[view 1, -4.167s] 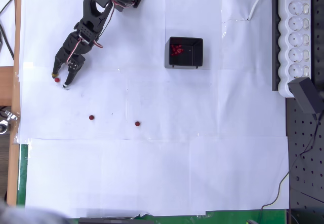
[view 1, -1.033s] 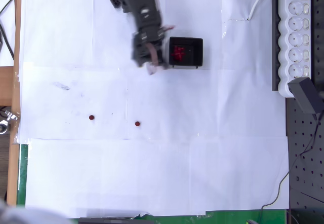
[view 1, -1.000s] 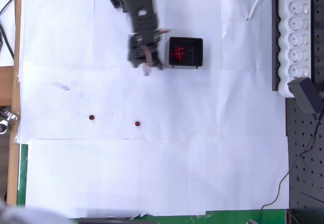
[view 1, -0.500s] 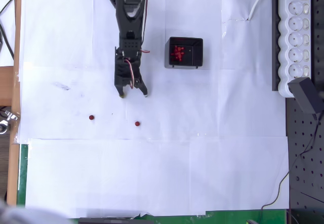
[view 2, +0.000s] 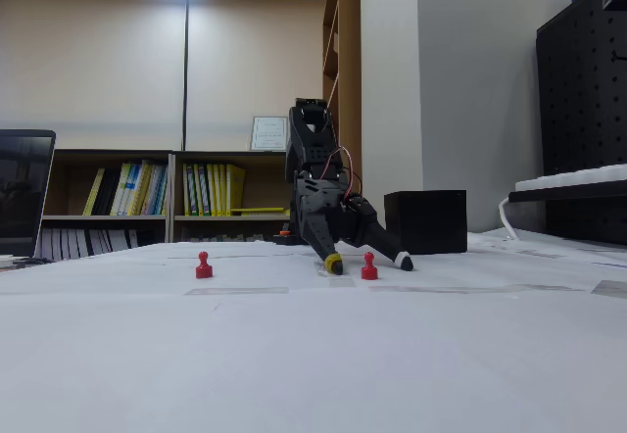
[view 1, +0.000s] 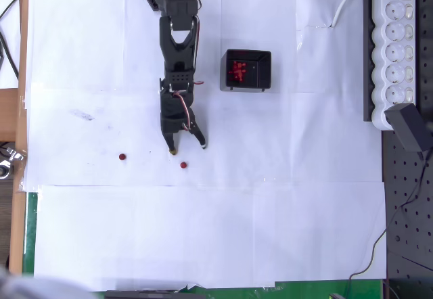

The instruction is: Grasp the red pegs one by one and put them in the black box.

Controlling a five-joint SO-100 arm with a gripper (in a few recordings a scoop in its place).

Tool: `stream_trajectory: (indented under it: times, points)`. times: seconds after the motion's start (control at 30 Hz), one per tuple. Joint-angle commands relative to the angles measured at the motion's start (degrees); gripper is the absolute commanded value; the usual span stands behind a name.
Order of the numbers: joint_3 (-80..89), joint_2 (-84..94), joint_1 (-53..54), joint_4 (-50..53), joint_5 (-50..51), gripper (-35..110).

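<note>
Arm point(view 1: 177, 55) was all black plastic with an orange bit at the base, red/white wires looping along the links. Gripper point(view 1: 188, 149) had two tapered black fingers, one yellow-tipped, the other white-tipped.

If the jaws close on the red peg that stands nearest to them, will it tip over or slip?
The nearest red peg looks tall and narrow on a small flared base, so a side nudge may tip it. Its round head could slip between the open jaws of the gripper. It looks tiny, probably light.

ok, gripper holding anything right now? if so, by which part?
Nothing held. The gripper is open, fingertips apart just above a red peg on the paper, not closed on it.
</note>
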Motion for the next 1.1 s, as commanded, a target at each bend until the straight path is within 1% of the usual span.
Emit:
stream_trajectory:
  times: [0.0, 0.27, 0.8, 0.9, 0.97, 1.07]
  points:
    - [3.25, 3.08, -1.23, -3.16, 0.79, 33]
    - [8.7, 7.56, 0.0, -3.16, 0.18, 33]
    - [12.57, 11.43, 1.05, -3.16, -1.85, 31]
    - [12.57, 11.43, 1.05, -3.16, -2.11, 26]
    - [12.57, 11.43, 1.05, -2.99, -2.37, 16]
    - [12.57, 11.51, 1.14, -2.81, -2.29, 10]
